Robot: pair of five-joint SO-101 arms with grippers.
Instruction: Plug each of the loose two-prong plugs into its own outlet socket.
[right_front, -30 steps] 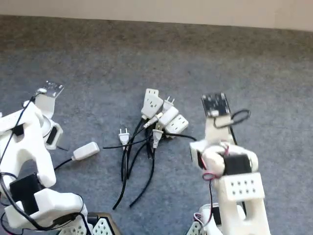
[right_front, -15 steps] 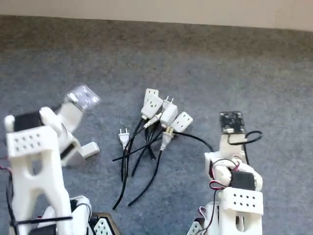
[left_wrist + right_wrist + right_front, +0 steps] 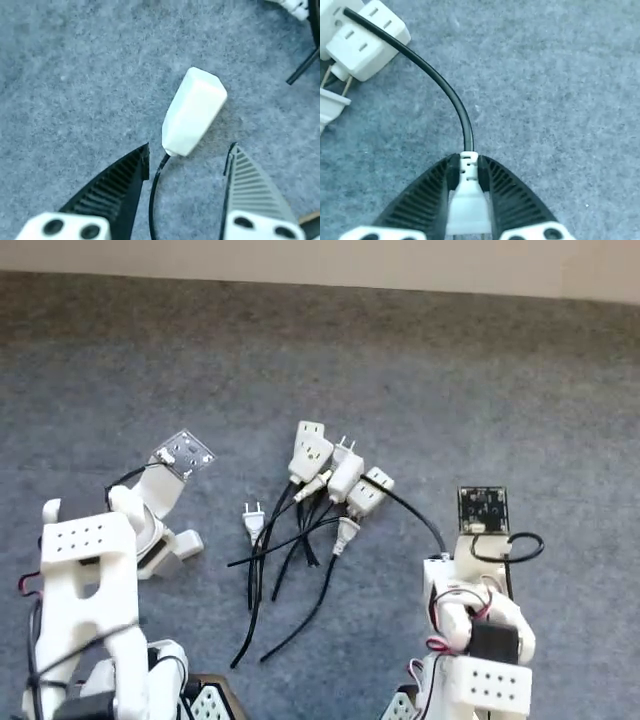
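The tangle of cords and sockets [image 3: 310,510] lies mid-carpet [image 3: 480,370]. Toward the left edge, my left claw [image 3: 189,150] hangs spread apart at a white block [image 3: 194,110]'s cord end. Near-right, my right claw [image 3: 468,162] is clamped on a white plug [image 3: 467,200].

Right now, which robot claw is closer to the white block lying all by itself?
Left. The left gripper hangs open right above the white block, a finger on each side of its cord end. The right gripper is to the right of the cable pile, shut on a plug.
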